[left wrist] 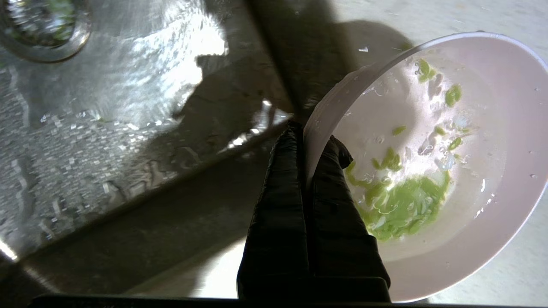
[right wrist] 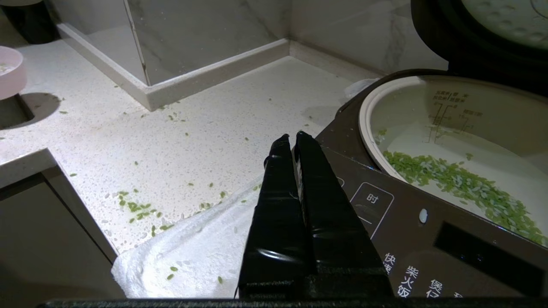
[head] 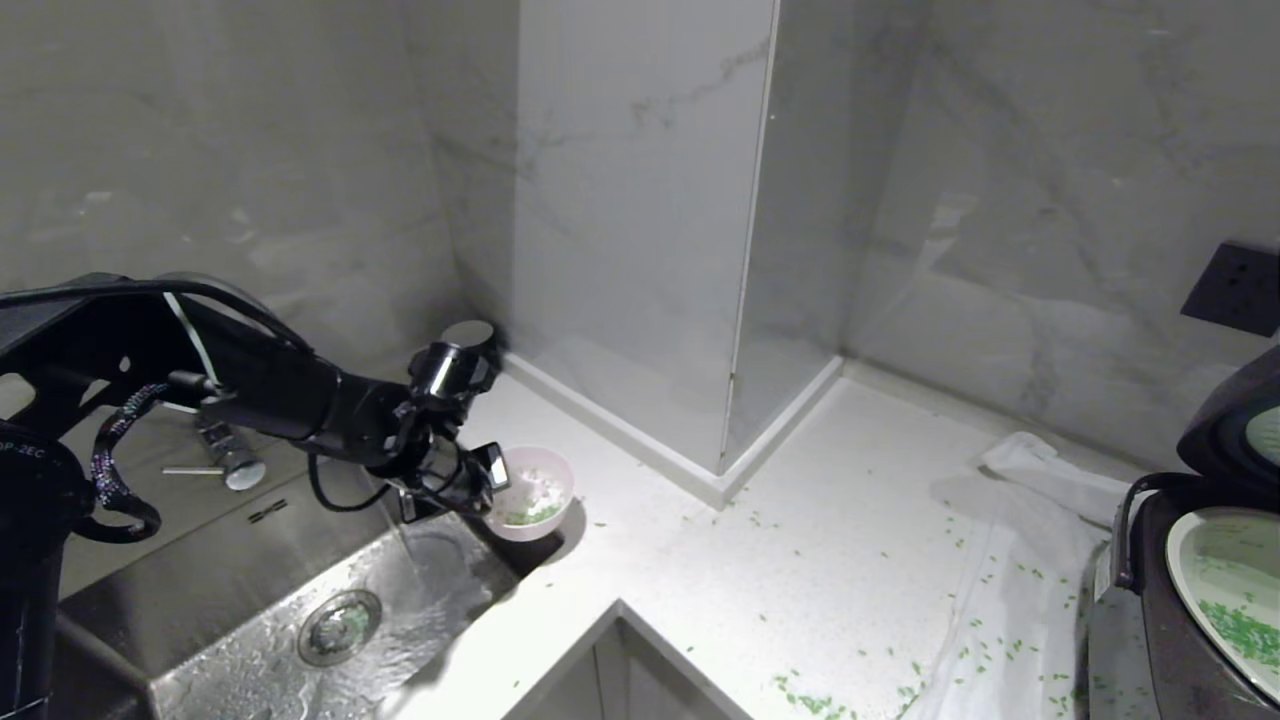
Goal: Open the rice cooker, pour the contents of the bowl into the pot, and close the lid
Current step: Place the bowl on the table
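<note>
The pink bowl (head: 531,492) is held by the left claw (head: 487,480), and it is found just below and left of the centre in the head view, right at the edge of the steel sink (head: 300,610) where the white counter (head: 800,560) begins. The rim of the bowl is pinched between the two black fingers (left wrist: 282,184), one outside the bowl and one inside it. The bowl is tipped a little. Some wet green grains (left wrist: 398,205) are seen in the low part of the bowl, with water drops around them. Water is seen on the sink floor, and the drain (head: 340,625) is at about seven o'clock in the head view. The rice cooker (head: 1190,600) is seen far away from the bowl, at about four o'clock in the head view. Its lid (head: 1235,420) is standing up, open. The white pot (right wrist: 462,141) inside is seen with a band of green grains at its bottom. A white towel (head: 1010,600) is spread on the counter just beside the cooker, and loose green grains are scattered over the towel and the counter. The right claw (right wrist: 290,137) is seen from its own camera, just in front of the cooker's button panel. Its two fingers are pressed together and nothing is held between them.
</note>
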### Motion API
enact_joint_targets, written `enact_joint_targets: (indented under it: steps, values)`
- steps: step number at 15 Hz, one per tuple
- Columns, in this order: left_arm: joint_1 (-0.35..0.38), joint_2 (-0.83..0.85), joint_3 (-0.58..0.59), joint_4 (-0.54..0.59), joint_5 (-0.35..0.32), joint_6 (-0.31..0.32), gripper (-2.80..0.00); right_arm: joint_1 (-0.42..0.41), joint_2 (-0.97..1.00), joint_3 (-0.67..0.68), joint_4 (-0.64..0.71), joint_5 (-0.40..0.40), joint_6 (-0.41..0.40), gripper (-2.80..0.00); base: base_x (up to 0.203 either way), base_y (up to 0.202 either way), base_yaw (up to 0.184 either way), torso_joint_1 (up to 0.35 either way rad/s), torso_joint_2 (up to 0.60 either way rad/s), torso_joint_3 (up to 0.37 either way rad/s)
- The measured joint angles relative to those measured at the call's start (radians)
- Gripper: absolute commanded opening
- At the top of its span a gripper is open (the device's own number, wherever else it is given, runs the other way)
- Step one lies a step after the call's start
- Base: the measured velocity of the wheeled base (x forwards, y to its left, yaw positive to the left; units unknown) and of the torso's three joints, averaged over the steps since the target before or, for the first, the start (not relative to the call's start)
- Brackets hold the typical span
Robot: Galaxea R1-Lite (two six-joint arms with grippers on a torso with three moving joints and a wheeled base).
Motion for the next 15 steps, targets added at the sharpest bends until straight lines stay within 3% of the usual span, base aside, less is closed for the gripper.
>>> enact_joint_targets:
  steps: [6, 15]
  values:
    - [-0.169, 0.075, -0.129, 0.005, 0.024, -0.021, -2.80, 0.000, 0.000, 0.000, 0.000, 0.000, 0.000, -2.80, 0.000, 0.000, 0.000, 0.000, 0.00, 0.000]
    - [-0.317, 0.147, -0.140, 0.005, 0.029, -0.029, -2.80, 0.000, 0.000, 0.000, 0.000, 0.000, 0.000, -2.80, 0.000, 0.000, 0.000, 0.000, 0.00, 0.000]
